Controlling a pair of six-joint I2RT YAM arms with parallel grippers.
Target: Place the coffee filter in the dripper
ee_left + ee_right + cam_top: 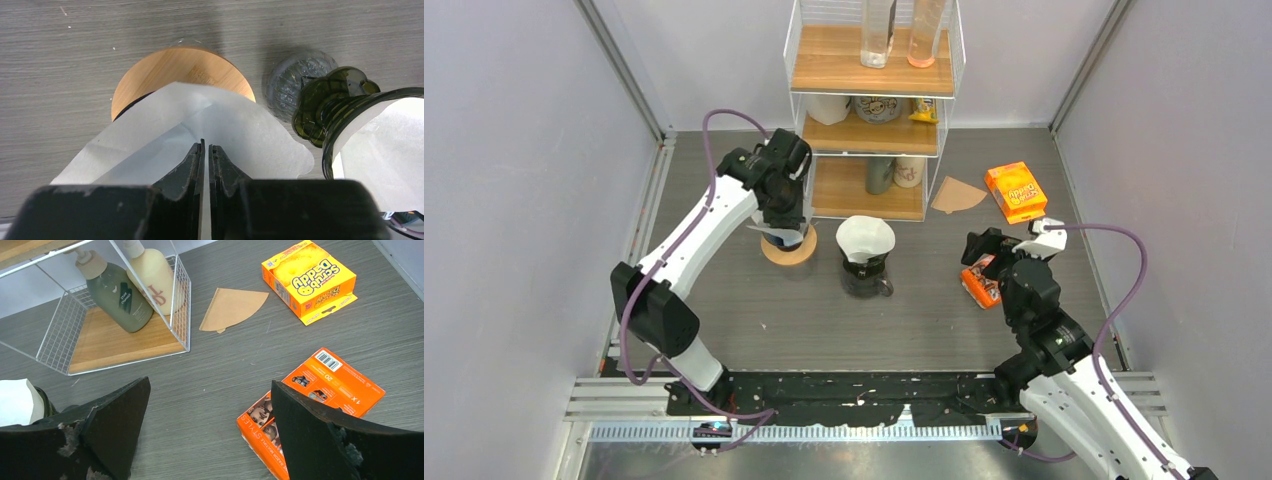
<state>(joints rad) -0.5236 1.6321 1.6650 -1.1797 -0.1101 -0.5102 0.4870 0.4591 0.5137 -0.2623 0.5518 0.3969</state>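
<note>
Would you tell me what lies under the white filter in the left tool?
A round wooden disc shows beneath the white filter; the paper hides the disc's near part.

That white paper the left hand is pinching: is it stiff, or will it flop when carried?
Probably floppy: the white filter is thin, creased paper fanning out past the left hand. It looks very light, so it may flutter or bend when moved. Bumping the dripper would likely crumple it, not break it.
</note>
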